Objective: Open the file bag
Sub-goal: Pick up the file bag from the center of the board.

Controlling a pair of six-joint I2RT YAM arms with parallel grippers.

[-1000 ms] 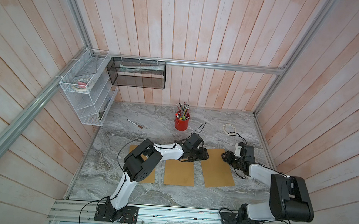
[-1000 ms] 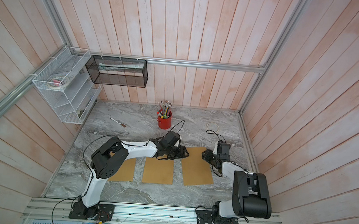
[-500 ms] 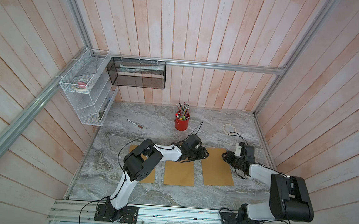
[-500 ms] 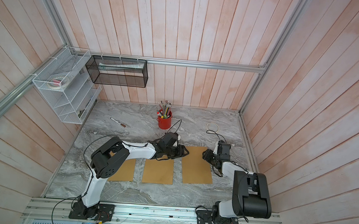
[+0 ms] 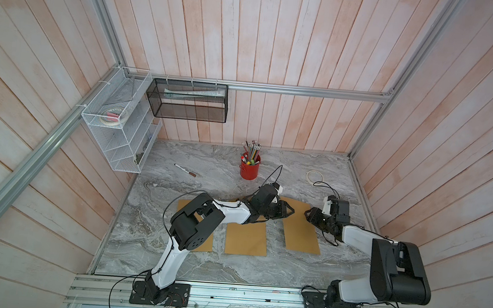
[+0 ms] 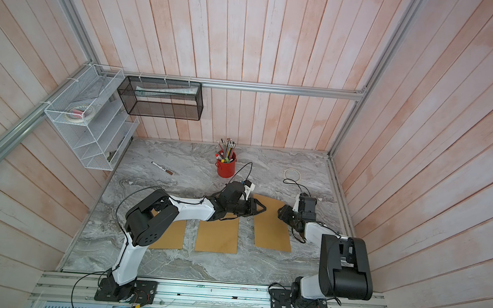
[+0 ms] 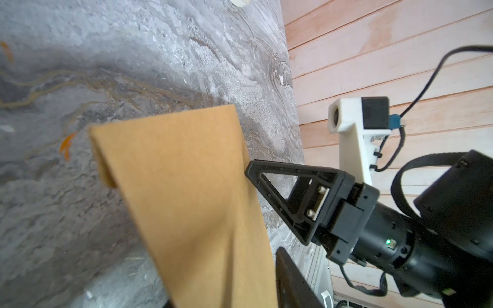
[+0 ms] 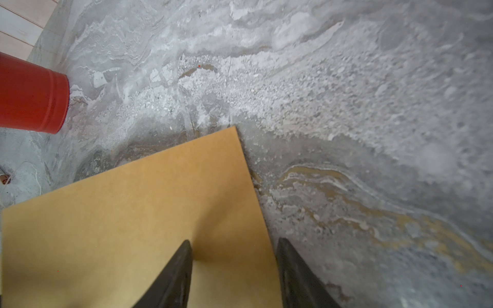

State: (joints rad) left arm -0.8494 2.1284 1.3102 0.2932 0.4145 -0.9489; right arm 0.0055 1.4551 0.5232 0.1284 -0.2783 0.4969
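On the grey counter the file bag we are working on lies on the right side, between our two arms. Two other brown bags lie flat beside it.

The far end of the file bag now curls up off the counter, and the left wrist view shows a dark shadow under it. A second ago it looked flatter. We think the top flap is starting to lift, so the opening has begun but is not done.

The left end effector has been squeezing its jaws closer, and they are narrow now, right at the bag's far edge. We see only one of its fingers, just beside the paper, so we cannot tell if it has a real pinch yet.

The right end effector has not changed. It is about half open and holds nothing. One finger rests on the bag and the other sits over bare counter, just beside the bag's edge.
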